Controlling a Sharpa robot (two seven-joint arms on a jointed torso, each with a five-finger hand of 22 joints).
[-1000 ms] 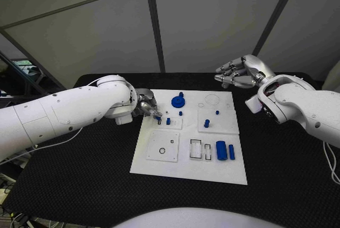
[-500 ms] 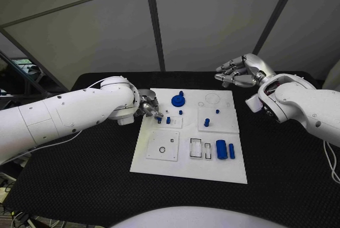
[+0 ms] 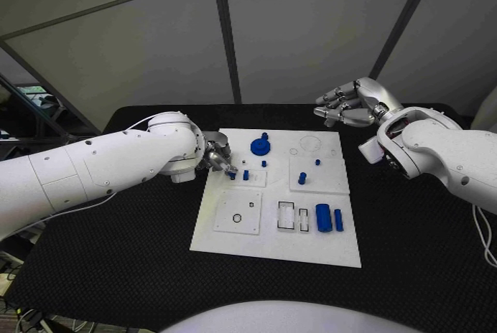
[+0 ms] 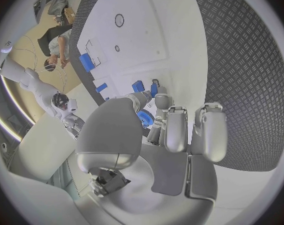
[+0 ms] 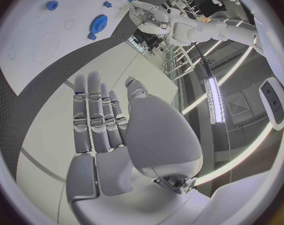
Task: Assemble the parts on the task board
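One small blue peg (image 3: 245,176) stands at the left hand's (image 3: 217,158) closed fingertips, grip unclear

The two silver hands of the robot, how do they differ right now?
The left hand is down at the white task board's left edge, fingertips pinching a small blue part; the right hand is up beyond the board's far right corner, off the board. The left hand's fingers are curled in on the part; the right hand holds nothing, its fingers straight and side by side. Both are silver, many-fingered hands on white arms.
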